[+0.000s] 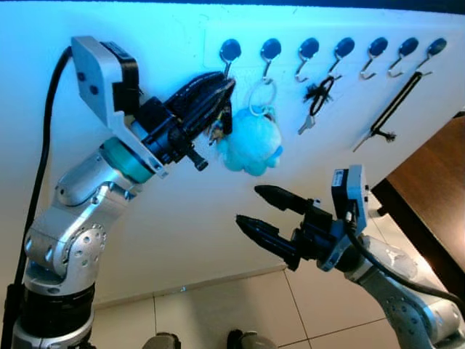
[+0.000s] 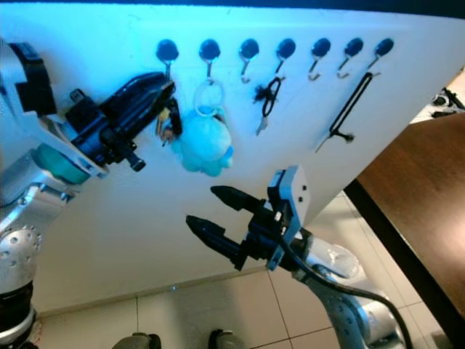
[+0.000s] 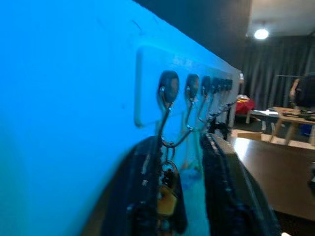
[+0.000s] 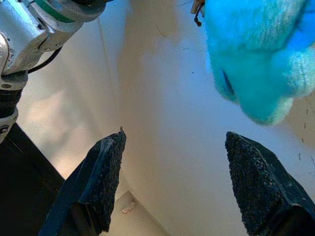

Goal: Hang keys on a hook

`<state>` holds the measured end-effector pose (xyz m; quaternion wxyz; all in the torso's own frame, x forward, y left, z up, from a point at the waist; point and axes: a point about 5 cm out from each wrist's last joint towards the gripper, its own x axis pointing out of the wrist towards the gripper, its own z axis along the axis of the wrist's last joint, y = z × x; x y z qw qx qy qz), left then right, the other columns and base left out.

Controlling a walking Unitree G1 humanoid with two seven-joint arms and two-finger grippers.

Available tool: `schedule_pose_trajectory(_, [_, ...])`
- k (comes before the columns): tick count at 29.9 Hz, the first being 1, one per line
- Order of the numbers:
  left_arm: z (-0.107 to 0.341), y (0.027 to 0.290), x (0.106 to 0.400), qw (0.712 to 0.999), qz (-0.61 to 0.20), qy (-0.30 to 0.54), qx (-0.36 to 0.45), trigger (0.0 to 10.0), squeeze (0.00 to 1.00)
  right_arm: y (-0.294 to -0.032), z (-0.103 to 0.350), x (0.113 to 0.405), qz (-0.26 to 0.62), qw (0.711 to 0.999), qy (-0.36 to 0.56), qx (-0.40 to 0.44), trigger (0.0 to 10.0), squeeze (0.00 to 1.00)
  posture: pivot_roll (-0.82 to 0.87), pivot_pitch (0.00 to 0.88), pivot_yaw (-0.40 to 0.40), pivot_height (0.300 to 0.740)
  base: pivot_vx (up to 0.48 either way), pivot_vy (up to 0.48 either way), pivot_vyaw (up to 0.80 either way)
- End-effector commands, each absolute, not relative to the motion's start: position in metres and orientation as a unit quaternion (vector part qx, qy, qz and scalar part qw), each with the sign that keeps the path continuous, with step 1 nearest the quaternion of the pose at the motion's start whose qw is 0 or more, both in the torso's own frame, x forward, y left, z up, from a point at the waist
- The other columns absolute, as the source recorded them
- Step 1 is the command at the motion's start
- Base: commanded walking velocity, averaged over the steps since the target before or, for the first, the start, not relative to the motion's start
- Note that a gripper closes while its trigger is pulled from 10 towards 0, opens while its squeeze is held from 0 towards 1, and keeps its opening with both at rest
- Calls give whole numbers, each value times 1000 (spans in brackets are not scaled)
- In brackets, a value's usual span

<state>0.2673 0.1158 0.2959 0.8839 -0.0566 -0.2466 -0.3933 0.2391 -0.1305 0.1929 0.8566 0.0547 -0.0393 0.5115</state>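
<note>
Left gripper [image 1: 218, 98]: raised at leftmost hook [image 1: 229, 52], fingers slightly parted around keys [image 3: 167, 189].
Keys: between fingers, below that hook.
Right gripper [image 1: 256, 207]: wide open, empty, below blue plush [image 1: 251, 144].

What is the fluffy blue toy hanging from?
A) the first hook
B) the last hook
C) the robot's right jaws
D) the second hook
D: the fluffy blue toy hangs by its white ring from the second hook from the left of the row.
</note>
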Motion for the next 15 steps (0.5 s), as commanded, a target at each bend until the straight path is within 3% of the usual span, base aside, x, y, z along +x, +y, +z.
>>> schedule_pose_trajectory(1, [289,118,269,891,-390,-225,-59,10000,1000,-133,191,239,510,858,-34,53,10000,0,7,94,-11,740,0,0,0])
schedule_pose_trajectory(3, [289,118,267,887,-398,-224,-62,10000,1000,-133,191,239,510,858,-34,53,10000,0,7,94,-11,740,0,0,0])
schedule_pose_trajectory(4, [289,118,264,882,-409,-223,-64,10000,0,-133,191,238,510,858,-34,53,10000,0,7,94,-11,740,0,0,0])
schedule_pose_trajectory(15, [279,132,246,871,-446,-200,-53,10000,0,-132,191,238,509,859,-34,54,10000,0,12,98,-3,740,0,0,0])
